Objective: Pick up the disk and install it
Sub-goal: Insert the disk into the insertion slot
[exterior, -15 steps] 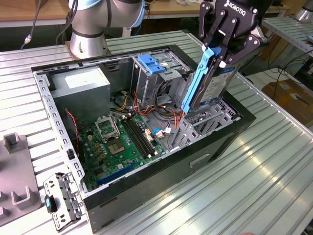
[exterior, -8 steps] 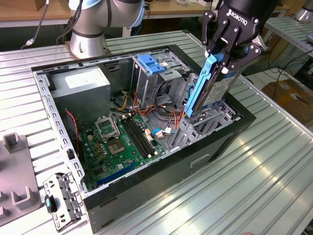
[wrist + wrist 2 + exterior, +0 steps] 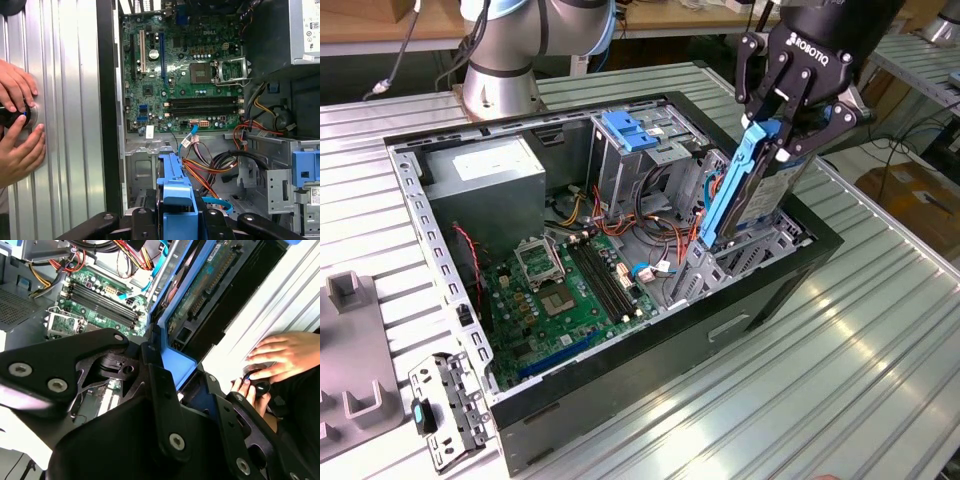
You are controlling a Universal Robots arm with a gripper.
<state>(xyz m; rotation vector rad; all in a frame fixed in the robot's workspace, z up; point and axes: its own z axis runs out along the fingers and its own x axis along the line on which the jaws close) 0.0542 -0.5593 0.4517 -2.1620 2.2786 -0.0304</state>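
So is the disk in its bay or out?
Out: the gripper holds the disk tilted on edge, lower end inside the case.

Black gripper (image 3: 788,128) w/ silver screws, grey arm (image 3: 505,60), blue joint caps

The disk (image 3: 748,195), a flat metal drive edged by a blue plastic frame, stands on edge, nearly upright, clamped at its upper end in my tool (image 3: 785,140), hanging below it.

Ribbed metal table (image 3: 880,330) w/ open PC case (image 3: 620,400), bracket (image 3: 445,408), grey fixture (image 3: 350,365).
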